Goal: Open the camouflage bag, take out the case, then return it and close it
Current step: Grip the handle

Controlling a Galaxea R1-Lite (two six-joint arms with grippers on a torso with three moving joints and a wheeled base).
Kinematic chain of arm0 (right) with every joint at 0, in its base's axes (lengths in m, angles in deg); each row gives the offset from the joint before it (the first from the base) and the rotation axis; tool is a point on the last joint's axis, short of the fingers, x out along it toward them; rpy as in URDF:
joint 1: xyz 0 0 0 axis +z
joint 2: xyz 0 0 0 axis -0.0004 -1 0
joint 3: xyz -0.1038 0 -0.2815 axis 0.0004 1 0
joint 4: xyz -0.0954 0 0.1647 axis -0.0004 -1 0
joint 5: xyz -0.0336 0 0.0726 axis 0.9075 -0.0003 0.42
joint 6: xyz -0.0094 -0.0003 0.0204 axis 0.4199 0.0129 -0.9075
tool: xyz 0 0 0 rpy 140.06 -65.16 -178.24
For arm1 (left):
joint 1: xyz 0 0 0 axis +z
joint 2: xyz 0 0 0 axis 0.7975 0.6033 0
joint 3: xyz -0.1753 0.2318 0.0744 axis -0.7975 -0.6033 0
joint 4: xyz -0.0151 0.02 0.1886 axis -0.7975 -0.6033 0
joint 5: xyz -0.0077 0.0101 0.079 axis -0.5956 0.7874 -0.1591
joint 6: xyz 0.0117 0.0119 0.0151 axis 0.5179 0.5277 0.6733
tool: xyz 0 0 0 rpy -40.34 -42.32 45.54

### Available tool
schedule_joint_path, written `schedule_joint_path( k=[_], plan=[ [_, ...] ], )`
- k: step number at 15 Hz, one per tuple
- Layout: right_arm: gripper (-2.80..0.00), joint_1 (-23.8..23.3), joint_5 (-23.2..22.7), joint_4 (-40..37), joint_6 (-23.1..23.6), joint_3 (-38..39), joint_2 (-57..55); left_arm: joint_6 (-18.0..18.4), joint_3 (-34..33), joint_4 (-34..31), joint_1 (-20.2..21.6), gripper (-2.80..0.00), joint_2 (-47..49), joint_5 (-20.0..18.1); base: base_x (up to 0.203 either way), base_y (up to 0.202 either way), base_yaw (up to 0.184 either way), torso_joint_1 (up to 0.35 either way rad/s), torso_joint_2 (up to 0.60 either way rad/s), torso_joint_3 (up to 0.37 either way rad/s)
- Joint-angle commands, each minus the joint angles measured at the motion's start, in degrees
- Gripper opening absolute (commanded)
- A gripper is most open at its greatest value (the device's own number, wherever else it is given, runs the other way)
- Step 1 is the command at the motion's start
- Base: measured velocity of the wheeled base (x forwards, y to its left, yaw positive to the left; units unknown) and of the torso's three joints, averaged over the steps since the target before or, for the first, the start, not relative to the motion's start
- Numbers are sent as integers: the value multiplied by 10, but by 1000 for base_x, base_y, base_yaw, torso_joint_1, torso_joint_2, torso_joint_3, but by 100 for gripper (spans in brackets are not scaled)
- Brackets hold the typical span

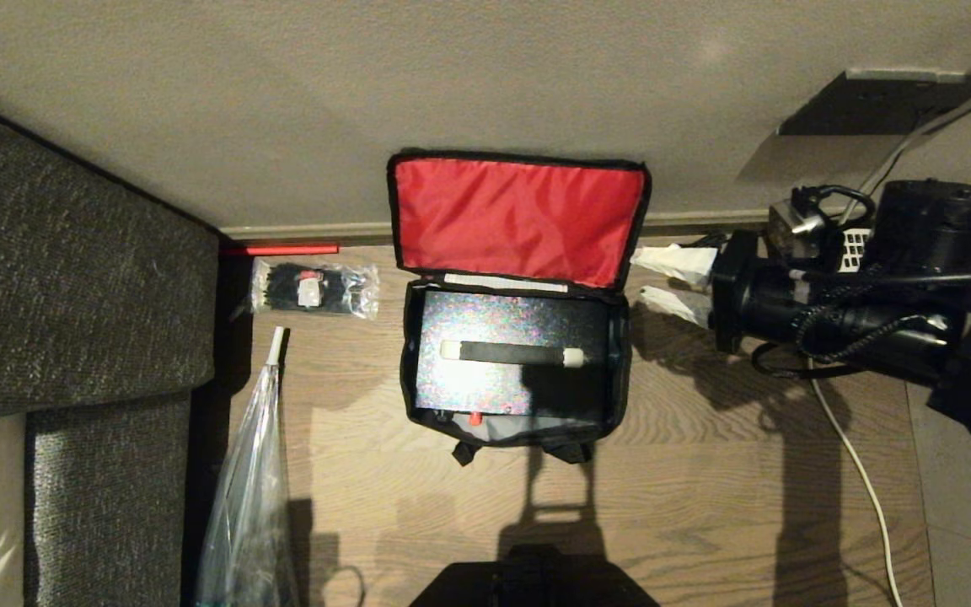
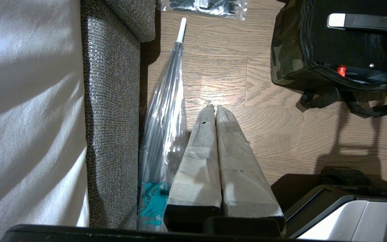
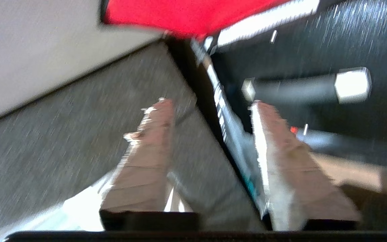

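Head view, starting at the robot's feet: the bag's strap handles [image 1: 571,452] flop onto the wood floor, and just past them sits the bag [image 1: 406,362] itself, flipped wide open. The case [image 1: 469,388] lies flat inside, filling nearly the whole footprint, so there's barely any gap around its edges. Across its top runs a black grip bar [image 1: 511,354] with white ends. Behind that, the red lid [image 1: 519,219] leans back against the wall.

The right gripper [image 1: 639,274] hangs just off the bag's right side, level with the hinge end and touching nothing. Its fingers stand apart with nothing between them. The left gripper [image 2: 213,107] is parked low by the sofa [image 2: 113,101] next to a clear umbrella [image 2: 166,111], fingers pressed together and empty.

My guess on handling: the case looks stiff and thin, probably light, with a slick sheen, so pinching a flat edge seems dicey, especially with the soft bag walls hugging it. That bar looks like the spot to grab, mid-span, lifting straight up so the corners don't snag the rim. The bag is floppy and might drag along with it. The lid should stay up on its own while it leans there.
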Motion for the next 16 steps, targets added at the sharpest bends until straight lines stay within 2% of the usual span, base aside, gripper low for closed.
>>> schedule_joint_path(
  k=[1,2,4,6,7,8,9,13,15,16],
  plan=[
    [-280,0,-22,-1,-2,60,92,0,-2,0,0,-280,-1,1,0,0,0,0,0,0],
    [-280,0,-37,-7,0,84,129,0,-2,0,0,-280,-1,1,0,0,0,0,0,0],
    [-280,0,-52,-65,40,133,232,0,-2,0,0,-280,-1,1,0,0,0,0,0,0],
    [-280,-2,-42,-163,148,170,324,0,-2,0,0,-280,-1,1,0,0,0,0,0,0],
    [-280,-2,-16,-216,215,186,362,0,-2,0,0,-280,-1,1,0,0,0,0,0,0],
    [-280,-2,31,-271,284,201,406,0,-2,0,0,-280,-1,1,0,0,0,0,0,0],
    [-280,-13,54,-312,329,215,446,0,-2,0,0,-280,-1,1,0,0,0,0,0,0],
    [-280,-126,85,-502,503,284,711,0,-2,0,0,-280,-1,1,0,0,0,0,0,0],
    [-280,-182,109,-572,572,344,797,0,-2,0,0,-280,-1,1,0,0,0,0,0,0],
    [-280,-198,140,-591,608,379,818,0,-2,0,0,-280,-1,1,0,0,0,0,0,0]
  ],
)
